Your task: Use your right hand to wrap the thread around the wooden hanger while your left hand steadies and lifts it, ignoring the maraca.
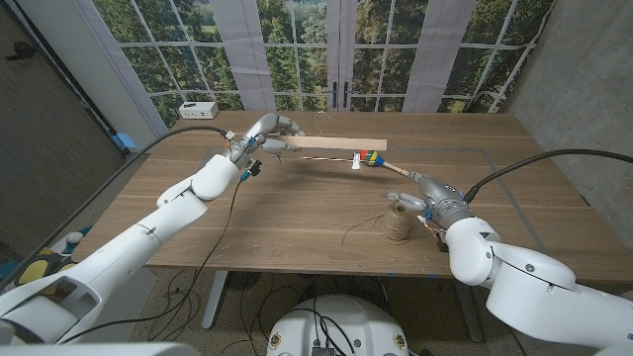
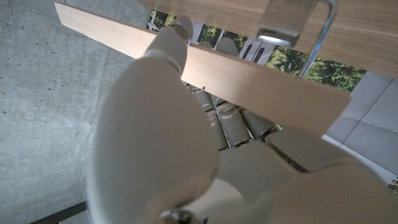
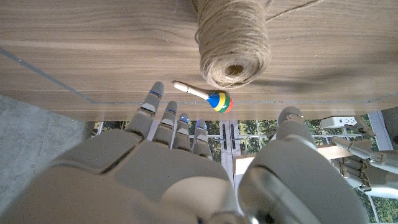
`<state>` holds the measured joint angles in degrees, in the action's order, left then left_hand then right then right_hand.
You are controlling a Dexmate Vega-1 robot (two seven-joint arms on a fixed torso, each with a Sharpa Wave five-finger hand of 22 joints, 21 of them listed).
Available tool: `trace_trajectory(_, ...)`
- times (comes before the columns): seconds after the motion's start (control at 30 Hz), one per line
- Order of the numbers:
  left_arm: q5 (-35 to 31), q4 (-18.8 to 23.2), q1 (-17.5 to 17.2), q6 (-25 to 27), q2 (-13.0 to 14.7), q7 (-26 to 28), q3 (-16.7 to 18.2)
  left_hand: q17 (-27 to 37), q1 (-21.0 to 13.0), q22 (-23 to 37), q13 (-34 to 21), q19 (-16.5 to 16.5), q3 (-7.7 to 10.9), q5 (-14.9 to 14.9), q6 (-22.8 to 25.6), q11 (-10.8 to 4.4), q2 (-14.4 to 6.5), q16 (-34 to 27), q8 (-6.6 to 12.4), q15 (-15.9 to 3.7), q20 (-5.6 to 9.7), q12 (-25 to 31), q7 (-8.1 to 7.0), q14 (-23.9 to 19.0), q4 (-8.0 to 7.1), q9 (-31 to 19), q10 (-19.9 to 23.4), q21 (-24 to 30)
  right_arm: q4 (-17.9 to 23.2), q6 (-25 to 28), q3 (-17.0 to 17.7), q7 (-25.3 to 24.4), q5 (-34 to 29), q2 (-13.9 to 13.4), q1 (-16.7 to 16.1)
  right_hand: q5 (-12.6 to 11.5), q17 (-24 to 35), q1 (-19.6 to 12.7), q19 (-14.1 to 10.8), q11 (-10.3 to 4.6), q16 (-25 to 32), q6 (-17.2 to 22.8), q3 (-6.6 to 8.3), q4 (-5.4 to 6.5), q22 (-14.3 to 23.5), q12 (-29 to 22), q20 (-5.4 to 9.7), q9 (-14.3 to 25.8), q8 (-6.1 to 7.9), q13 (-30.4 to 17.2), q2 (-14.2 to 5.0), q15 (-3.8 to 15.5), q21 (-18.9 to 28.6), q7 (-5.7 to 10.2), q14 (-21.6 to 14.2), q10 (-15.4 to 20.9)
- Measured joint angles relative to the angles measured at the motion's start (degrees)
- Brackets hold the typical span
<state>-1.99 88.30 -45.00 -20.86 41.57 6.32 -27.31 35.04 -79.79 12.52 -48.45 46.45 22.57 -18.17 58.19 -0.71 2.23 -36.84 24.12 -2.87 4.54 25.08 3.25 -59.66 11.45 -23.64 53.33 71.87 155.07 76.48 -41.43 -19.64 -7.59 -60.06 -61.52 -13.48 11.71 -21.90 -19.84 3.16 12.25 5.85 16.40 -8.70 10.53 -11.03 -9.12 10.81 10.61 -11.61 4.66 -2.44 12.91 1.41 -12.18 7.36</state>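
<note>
Up near the desk's (image 1: 297,213) far edge, the left hand (image 1: 269,134) is gripping the wooden hanger (image 1: 331,144) by one end, fingers (image 2: 168,46) clenching around the flat bar and holding it level above the surface, arm reaching forward from the near left corner. The right hand (image 1: 427,201) is hovering toward the right edge, fingers (image 3: 168,121) released and spread, grasping nothing, just beside the thread spool (image 1: 398,225). The maraca (image 1: 374,159) is lying beyond the spool
</note>
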Motion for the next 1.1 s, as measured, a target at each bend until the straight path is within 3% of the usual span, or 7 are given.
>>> trace_trajectory(0.47,0.0,0.9,-1.1,-0.2,0.3,0.3,0.5,0.0,0.0,0.0,-0.5,-0.2,0.31,0.1,0.0,0.00,0.0,0.0,0.00,0.00,0.20,-0.3,0.00,0.0,0.31,0.0,0.0,0.0,-4.6,0.8,-6.0,20.6,-19.5,6.6,0.1,-1.8,0.0,-5.7,-4.1,-1.33,0.7,0.3,0.27,-0.75,0.0,-0.2,0.43,0.1,0.44,0.0,-0.32,1.48,1.1,6.65,-2.3,0.7)
trace_trajectory(0.57,0.0,1.3,-1.4,-0.2,0.4,0.6,0.7,0.0,0.0,0.0,-0.5,-0.2,0.54,0.1,0.0,0.00,0.0,0.0,0.00,0.00,0.20,-0.5,-0.01,0.0,0.54,-0.1,0.0,0.0,-8.9,-2.2,-4.6,26.4,-25.2,13.3,-2.6,-2.6,0.5,-8.6,-7.2,-2.04,2.6,1.7,0.88,-0.52,0.2,-1.3,1.26,0.3,1.20,-0.2,-1.67,2.86,2.2,8.72,-6.1,2.6)
trace_trajectory(0.63,0.0,1.5,-1.6,-0.2,0.5,0.7,0.8,0.0,0.0,0.0,-0.5,-0.2,0.55,0.1,0.1,0.00,0.0,0.0,-0.01,0.00,0.20,-0.5,-0.08,0.0,0.55,-0.4,0.0,0.0,-9.9,-4.0,-3.6,29.7,-28.3,15.4,-3.8,-3.1,2.3,-12.1,-11.2,-2.46,6.6,8.5,1.34,-0.05,0.3,-3.9,4.04,0.4,3.36,-0.8,-4.74,4.48,3.4,9.27,-13.8,9.7)
trace_trajectory(0.7,0.0,1.8,-1.9,-0.2,0.6,0.7,1.0,0.0,0.0,-0.1,-0.5,-0.2,0.55,0.2,0.4,0.00,0.0,0.0,-0.01,0.00,0.20,-0.7,-0.04,0.0,0.55,-0.4,0.0,0.0,-9.9,-6.8,-3.6,33.7,-32.4,15.4,-3.8,-3.1,6.9,-16.6,-18.4,-2.98,14.2,19.0,1.47,-0.22,2.1,-8.4,7.93,0.5,6.34,-2.1,-7.21,5.37,8.1,8.15,-26.0,19.6)
trace_trajectory(0.8,-0.1,2.3,-2.3,0.3,0.8,1.0,1.2,0.0,0.0,-0.3,-0.5,-0.2,0.73,0.3,0.5,0.00,0.0,0.0,-0.02,0.01,0.20,-0.9,0.05,0.0,0.73,-0.4,0.0,0.0,-12.6,-11.0,0.4,37.7,-38.8,22.0,-10.1,-0.9,17.4,-22.9,-27.6,-3.56,30.0,36.8,3.72,-1.10,9.0,-17.9,13.25,1.1,9.59,-6.1,-2.83,4.62,19.8,2.69,-40.6,37.7)
trace_trajectory(0.93,-0.3,2.8,-2.7,0.7,1.0,1.4,1.4,0.0,0.0,-0.5,-0.5,-0.2,0.77,0.3,0.7,0.00,0.0,0.0,-0.25,0.18,0.20,-0.9,-0.08,-0.2,0.77,-0.4,0.0,0.0,-13.7,-14.7,3.0,38.5,-44.5,24.7,-15.1,0.8,17.3,-29.0,-29.8,-1.08,39.8,45.8,4.16,-0.99,16.0,-24.3,13.93,2.1,10.20,-11.2,3.23,1.50,31.3,-2.56,-43.7,47.1)
trace_trajectory(1.1,-0.4,3.6,-3.3,1.1,1.2,1.8,1.7,0.0,0.0,-0.8,-0.8,-0.3,0.77,0.3,0.7,0.13,0.0,0.0,-0.48,0.28,0.30,-1.2,-0.07,-0.3,0.77,-0.5,0.1,0.5,-15.6,-21.5,6.1,34.5,-54.2,26.6,-20.1,0.4,17.3,-30.5,-29.9,-0.14,39.1,48.4,2.34,0.24,17.5,-25.4,13.95,2.1,9.97,-12.2,4.76,1.65,35.3,-4.04,-43.6,48.8)
